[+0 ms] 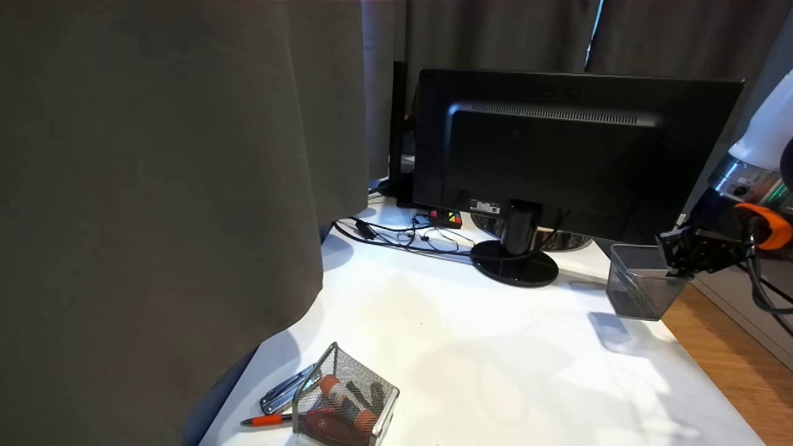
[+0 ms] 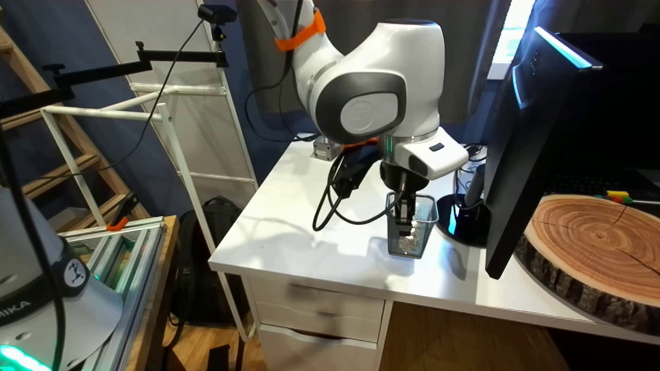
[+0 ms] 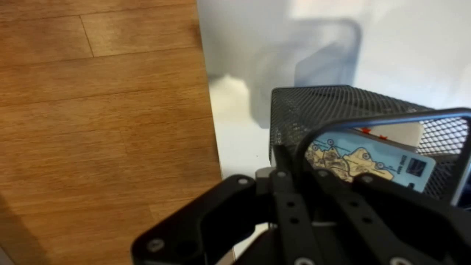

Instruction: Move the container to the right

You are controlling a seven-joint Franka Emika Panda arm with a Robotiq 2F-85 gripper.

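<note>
A dark wire-mesh container (image 1: 638,297) with a square rim is held near the desk's edge by the monitor; it also shows in an exterior view (image 2: 416,242) and in the wrist view (image 3: 312,105). Inside lie a blue card with a map (image 3: 371,156) and a white item with red marks (image 3: 399,134). My gripper (image 1: 675,267), also seen in an exterior view (image 2: 405,226) and the wrist view (image 3: 292,160), is shut on the container's rim at one side. The container's shadow lies apart from its base, so it appears raised slightly above the desk.
A black monitor (image 1: 576,161) stands close beside the container. Another mesh container (image 1: 365,371) with several tools sits far along the white desk (image 1: 471,334), beside an orange pen (image 1: 266,420). A wood slab (image 2: 593,242) lies beyond the monitor. The desk edge drops to wooden floor (image 3: 110,129).
</note>
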